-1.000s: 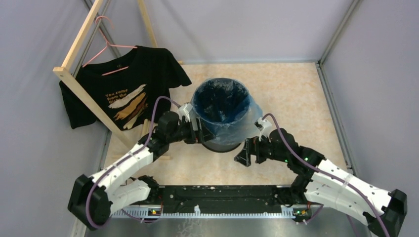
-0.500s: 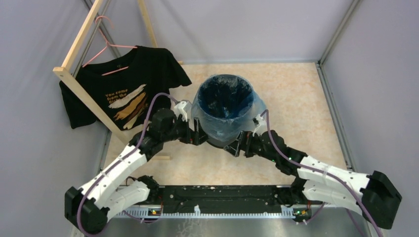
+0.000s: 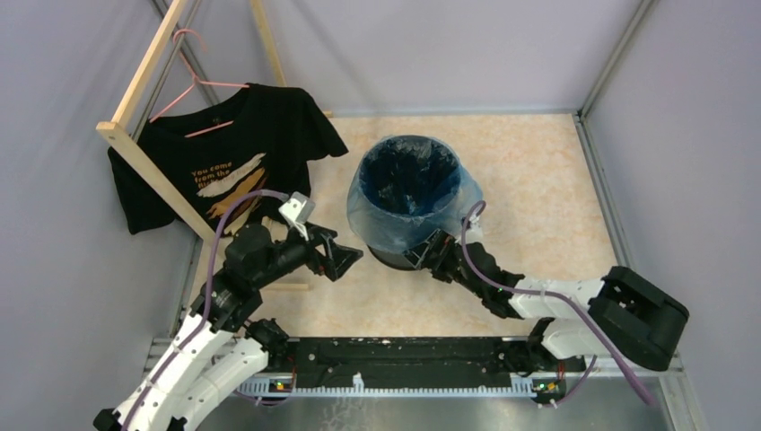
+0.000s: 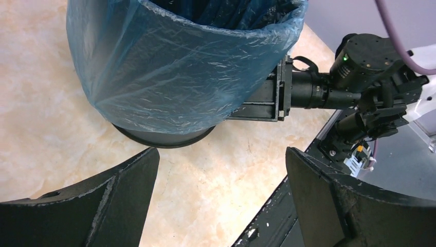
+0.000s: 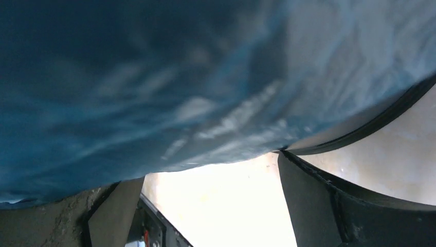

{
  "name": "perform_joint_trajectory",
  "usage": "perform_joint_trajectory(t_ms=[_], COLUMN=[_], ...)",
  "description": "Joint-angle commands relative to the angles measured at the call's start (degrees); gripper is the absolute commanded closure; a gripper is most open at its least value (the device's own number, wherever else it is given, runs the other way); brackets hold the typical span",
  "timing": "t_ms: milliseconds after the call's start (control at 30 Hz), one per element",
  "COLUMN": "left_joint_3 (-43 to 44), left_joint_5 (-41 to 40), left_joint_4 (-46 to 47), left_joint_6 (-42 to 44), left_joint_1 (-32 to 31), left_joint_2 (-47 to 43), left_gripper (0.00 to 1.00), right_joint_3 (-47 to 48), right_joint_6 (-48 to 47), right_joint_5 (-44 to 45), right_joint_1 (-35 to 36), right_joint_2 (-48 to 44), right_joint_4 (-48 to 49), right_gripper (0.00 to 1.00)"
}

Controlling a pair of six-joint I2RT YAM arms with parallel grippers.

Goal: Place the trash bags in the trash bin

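The light-blue trash bag [image 3: 377, 224] lines the dark round trash bin [image 3: 392, 259] at the table's middle. Its top is folded over the rim and hangs down the outside almost to the base. My left gripper [image 3: 348, 262] is open and empty, a short way left of the bin, well above the table. In the left wrist view the bag [image 4: 180, 67] and the bin's base [image 4: 164, 138] lie beyond my open left gripper [image 4: 221, 159]. My right gripper [image 3: 422, 255] is open, low against the bin's near side. In the right wrist view the bag's hem [image 5: 205, 103] hangs just above my right gripper [image 5: 211, 180].
A black T-shirt [image 3: 229, 166] hangs on a pink hanger from a wooden rack [image 3: 148, 157] at the back left; the rack's foot lies close behind my left arm. A black rail [image 3: 404, 359] runs along the near edge. Grey walls close in the table.
My left gripper has let go of the bag's side and drawn back left and up, open. My right arm has slid in low to the bin's near base. The bag hangs smoother.
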Motion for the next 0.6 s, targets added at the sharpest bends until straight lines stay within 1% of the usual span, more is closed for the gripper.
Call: perform_joint_trajectory(t_ms=[0,100,167,267,367,467,567], left_joint_3=[-0.9,-1.6,-2.1,-2.3,-2.6,-2.6,-2.7], left_joint_5=[1.5,2.9,3.5,3.9,4.2,4.2,4.2], left_joint_4=[3.7,5.1,5.7,6.3,6.8,6.9,6.9], left_joint_6=[2.0,1.8,1.7,1.8,1.8,1.7,1.7], left_joint_1=[0.0,0.0,0.0,0.0,0.0,0.1,0.1], left_joint_2=[-2.8,-5.3,-7.0,-8.3,-8.6,-8.4,-8.4], left_gripper=[0.01,0.01,0.01,0.01,0.01,0.01,0.01], right_joint_3=[1.1,1.9,3.3,6.4,10.8,17.3,25.9], right_joint_6=[4.1,4.4,4.6,5.1,2.7,-1.4,-5.9], right_joint_5=[7.7,12.2,13.2,9.9,6.7,3.0,-1.6], right_joint_1=[0.8,0.5,-1.1,-6.3,-10.9,-14.6,-17.5], right_joint_2=[3.9,6.6,9.3,14.2,19.6,25.6,33.1], right_joint_4=[11.0,13.5,14.1,16.1,18.0,18.0,18.5], right_gripper=[0.01,0.01,0.01,0.01,0.01,0.01,0.01])
